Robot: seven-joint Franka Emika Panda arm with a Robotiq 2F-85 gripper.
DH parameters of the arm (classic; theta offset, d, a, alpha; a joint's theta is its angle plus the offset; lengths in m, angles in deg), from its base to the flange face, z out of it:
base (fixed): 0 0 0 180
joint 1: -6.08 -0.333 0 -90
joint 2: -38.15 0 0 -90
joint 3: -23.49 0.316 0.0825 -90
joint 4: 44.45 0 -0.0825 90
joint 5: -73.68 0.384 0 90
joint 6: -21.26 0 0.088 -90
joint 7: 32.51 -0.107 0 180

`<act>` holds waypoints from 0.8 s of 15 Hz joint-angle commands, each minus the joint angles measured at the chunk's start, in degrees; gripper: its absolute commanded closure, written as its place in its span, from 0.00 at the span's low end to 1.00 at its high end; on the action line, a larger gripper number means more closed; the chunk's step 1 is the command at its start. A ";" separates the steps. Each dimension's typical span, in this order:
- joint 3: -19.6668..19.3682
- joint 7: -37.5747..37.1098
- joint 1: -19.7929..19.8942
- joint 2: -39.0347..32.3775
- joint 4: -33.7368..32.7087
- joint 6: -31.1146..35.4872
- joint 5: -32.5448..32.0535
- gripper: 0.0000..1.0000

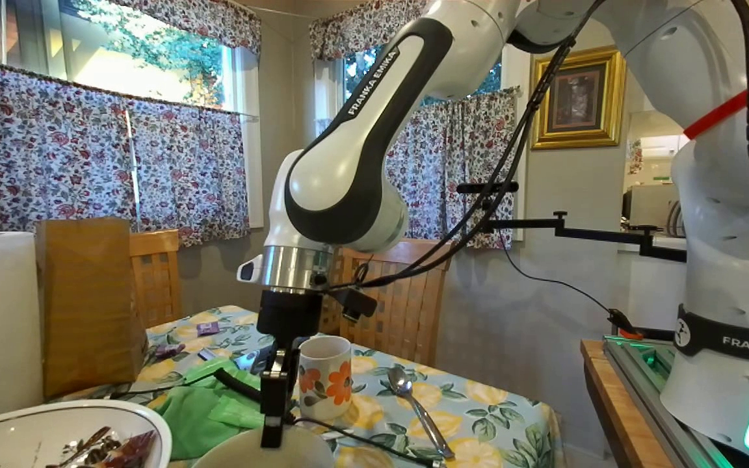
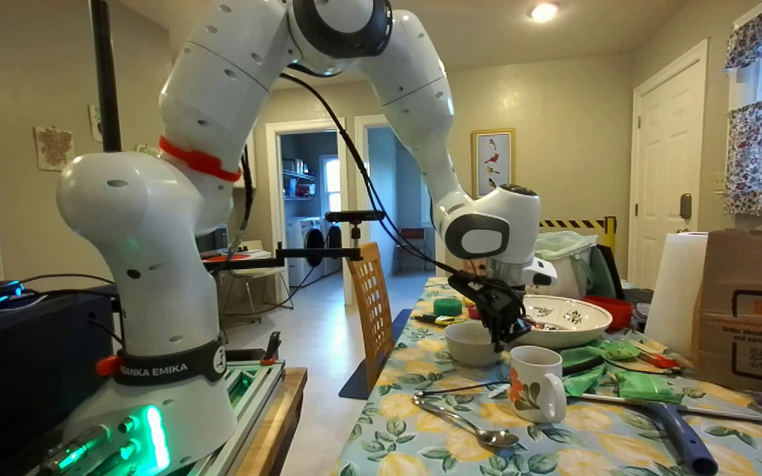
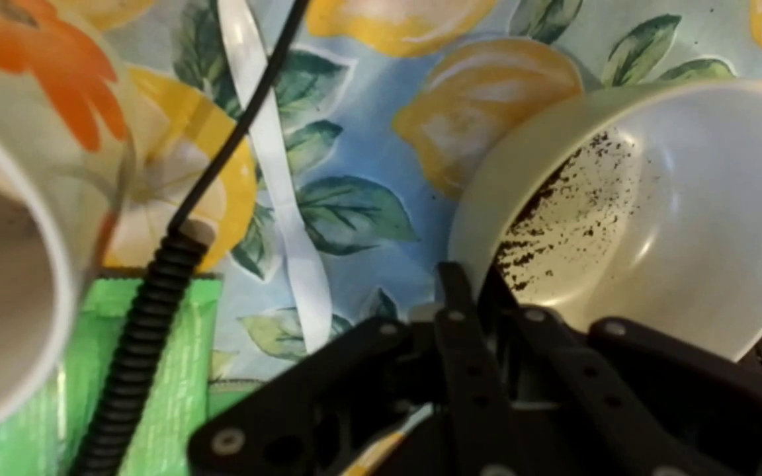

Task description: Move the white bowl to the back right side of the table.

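Observation:
The white bowl (image 2: 472, 345) is on or just over the floral-cloth table (image 2: 397, 430); I cannot tell whether it touches the cloth. In an exterior view only the top of the bowl (image 1: 306, 452) shows at the bottom edge. In the wrist view the bowl (image 3: 698, 218) is at the right, with dark specks inside. My gripper (image 3: 477, 287) is closed across its near wall, one finger outside and one inside. The gripper points down at the bowl's rim in both exterior views (image 1: 272, 439) (image 2: 500, 340).
A white mug with orange flowers (image 2: 536, 383) stands close beside the bowl. A wide dish (image 2: 569, 338) is behind it. A spoon (image 1: 420, 416), green packets (image 2: 645, 387), a white plastic utensil (image 3: 282, 178) and a black cable (image 3: 242, 119) lie nearby. A paper bag (image 1: 88, 305) stands farther off.

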 commanded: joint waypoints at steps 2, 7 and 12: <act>1.92 -0.10 2.90 -0.23 -0.78 -0.37 0.62 0.98; 2.04 -0.66 5.25 2.17 -0.47 -1.14 1.66 0.98; 1.34 -2.34 6.19 4.55 -1.31 -1.19 2.59 0.98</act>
